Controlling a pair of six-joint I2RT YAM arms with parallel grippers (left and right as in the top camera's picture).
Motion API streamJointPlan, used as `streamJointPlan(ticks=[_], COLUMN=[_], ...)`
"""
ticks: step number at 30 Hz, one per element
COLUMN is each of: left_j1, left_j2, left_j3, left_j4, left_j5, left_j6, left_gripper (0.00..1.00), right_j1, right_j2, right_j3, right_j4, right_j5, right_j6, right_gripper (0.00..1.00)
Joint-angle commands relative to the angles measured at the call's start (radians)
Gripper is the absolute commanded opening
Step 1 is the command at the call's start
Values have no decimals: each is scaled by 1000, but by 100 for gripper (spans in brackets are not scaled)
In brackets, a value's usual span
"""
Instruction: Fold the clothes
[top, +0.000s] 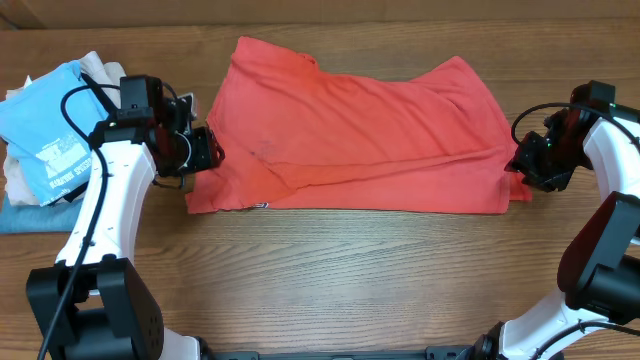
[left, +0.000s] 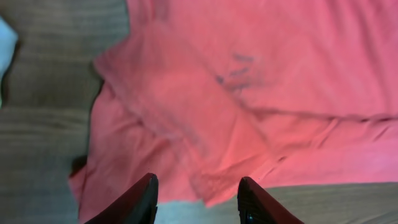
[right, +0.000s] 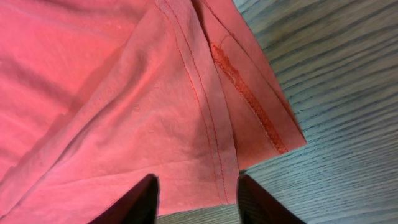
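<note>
Item under inspection: the red T-shirt (top: 360, 140) lies across the middle of the counter (top: 350, 270), spread as a broad band from left to right. It is rumpled, with a diagonal crease and a loose flap near its left end. Faint dark lettering shows through the cloth in the left wrist view.

Left tool (left: 198, 180): released. Its fingers stand apart over the shirt's left edge, and no cloth is pinched between them.

Right tool (right: 197, 183): likewise released. It is poised over the right end, where the stitched hem (right: 217, 124) lies flat on the counter.

A light blue shirt (top: 50, 130) sits folded on a pile at the far left, apart from the work.

Assessment: a lengthwise fold appears to be laid and both ends let go, so the task looks roughly midway. The garment is not yet a compact packet.

Next move, as judged: each tool needs a fresh hold on its end. The left flap needs flattening first, or the crease will be trapped. One end then goes over the other, edges kept aligned.
</note>
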Motion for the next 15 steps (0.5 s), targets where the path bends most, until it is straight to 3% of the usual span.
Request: streamJointPlan(ticks=[1, 15], left_j1=[-23, -37], left_j2=[8, 9], left_j3=[-50, -349], left_j4=[-4, 242], left_j5=[-53, -124], left_j6=[-3, -39], left_gripper=[45, 49], right_j1=[0, 8], right_j2=[9, 95], right_j3=[0, 0], right_j4=[-5, -60], right_j5=[33, -6], right_j6=[2, -13], right_gripper=[52, 55])
